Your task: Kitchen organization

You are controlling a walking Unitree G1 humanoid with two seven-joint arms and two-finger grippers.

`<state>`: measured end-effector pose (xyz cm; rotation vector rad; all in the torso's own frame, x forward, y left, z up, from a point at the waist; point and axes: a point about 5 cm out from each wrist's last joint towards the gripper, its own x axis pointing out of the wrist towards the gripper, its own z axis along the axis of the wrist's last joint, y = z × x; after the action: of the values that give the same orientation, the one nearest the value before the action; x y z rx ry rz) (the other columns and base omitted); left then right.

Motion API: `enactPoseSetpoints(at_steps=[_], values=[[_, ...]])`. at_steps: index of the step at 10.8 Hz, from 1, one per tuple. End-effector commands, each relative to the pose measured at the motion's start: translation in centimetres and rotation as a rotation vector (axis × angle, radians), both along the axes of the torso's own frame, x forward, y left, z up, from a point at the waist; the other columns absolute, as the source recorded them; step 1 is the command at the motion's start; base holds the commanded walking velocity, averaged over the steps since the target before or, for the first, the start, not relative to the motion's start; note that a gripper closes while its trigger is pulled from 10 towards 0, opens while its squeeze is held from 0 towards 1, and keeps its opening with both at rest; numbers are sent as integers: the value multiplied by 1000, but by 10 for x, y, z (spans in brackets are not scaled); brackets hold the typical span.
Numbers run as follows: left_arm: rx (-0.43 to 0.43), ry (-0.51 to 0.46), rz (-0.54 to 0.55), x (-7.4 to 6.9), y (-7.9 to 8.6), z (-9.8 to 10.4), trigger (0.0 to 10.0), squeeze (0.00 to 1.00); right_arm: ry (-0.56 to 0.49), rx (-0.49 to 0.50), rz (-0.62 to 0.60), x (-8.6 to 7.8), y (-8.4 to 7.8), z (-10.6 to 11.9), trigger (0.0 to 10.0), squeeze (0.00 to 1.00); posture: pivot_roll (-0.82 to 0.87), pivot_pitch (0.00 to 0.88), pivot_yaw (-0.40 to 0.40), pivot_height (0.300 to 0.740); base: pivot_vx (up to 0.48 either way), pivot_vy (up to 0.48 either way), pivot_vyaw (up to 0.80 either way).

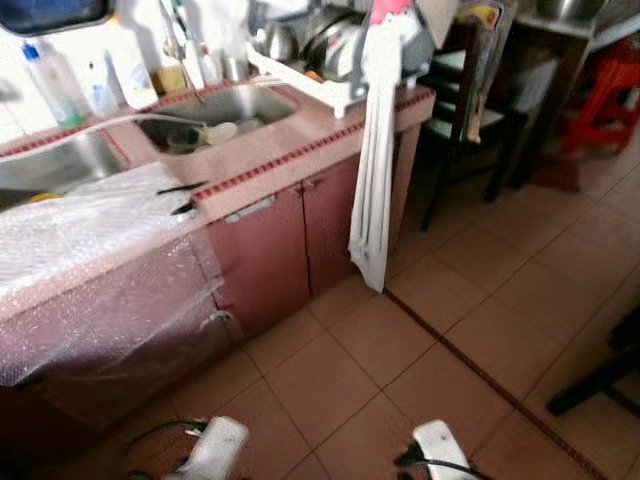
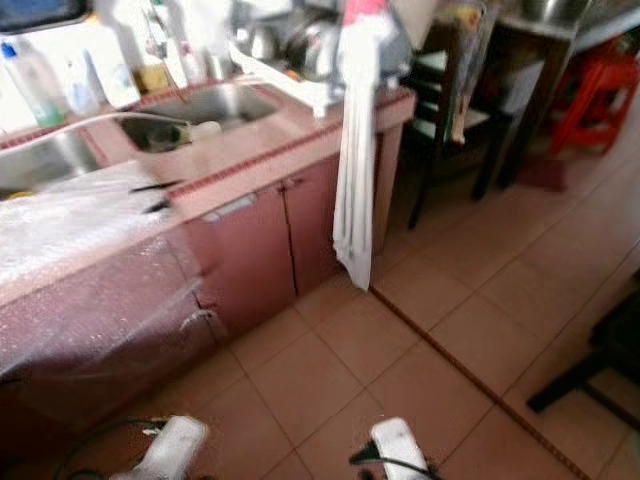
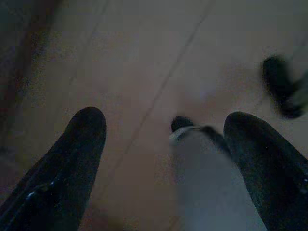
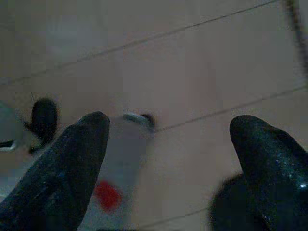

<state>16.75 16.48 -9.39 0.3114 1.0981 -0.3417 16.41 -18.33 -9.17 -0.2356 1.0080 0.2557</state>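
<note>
Kitchen counter (image 1: 250,170) of pink tile stands well ahead of both grippers, with bubble wrap (image 1: 90,240) draped over its left end, bottles (image 1: 60,80) at the back, a sink (image 1: 215,115) holding a few items, and a loaded dish rack (image 1: 320,50) beside a hanging white cloth (image 1: 375,150). Left gripper (image 3: 163,144) and right gripper (image 4: 168,144) hang low over the floor tiles (image 1: 420,320), fingers spread wide with nothing between them. How far the organizing has got cannot be judged: the cluttered counter fits either work ahead or a pause midway.
</note>
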Motion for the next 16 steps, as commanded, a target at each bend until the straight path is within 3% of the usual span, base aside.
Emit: enactPoseSetpoints(at_steps=[1,4,6,8,10,12,14,16], values=[[43,4,6,-2,14,0,10000,0,-4,9,-1,0,5,-1,10000,0,-198,0,66,740,0,-326,0],[55,6,14,-6,16,-1,10000,0,-15,-3,-19,-1,1,0,10000,0,-201,0,70,740,0,-177,0],[76,-7,47,-6,22,-1,10000,0,-78,14,-94,12,-2,6,10000,0,-200,0,71,740,0,0,0],[87,-77,188,8,33,6,10000,0,-158,133,-232,45,6,22,10000,0,-182,0,70,740,0,0,0],[83,-90,214,14,37,10,10000,0,-186,218,-255,64,24,31,10000,0,-167,0,70,740,0,0,0],[94,-86,223,14,41,10,10000,0,-161,229,-207,64,38,30,10000,0,-137,0,68,740,0,0,0],[57,-43,248,3,44,6,10000,0,-95,156,-95,45,39,19,10000,0,-120,0,61,740,0,0,0],[58,-36,244,0,43,5,10000,0,-67,145,-80,38,37,15,10000,0,-121,0,61,740,0,0,0]])
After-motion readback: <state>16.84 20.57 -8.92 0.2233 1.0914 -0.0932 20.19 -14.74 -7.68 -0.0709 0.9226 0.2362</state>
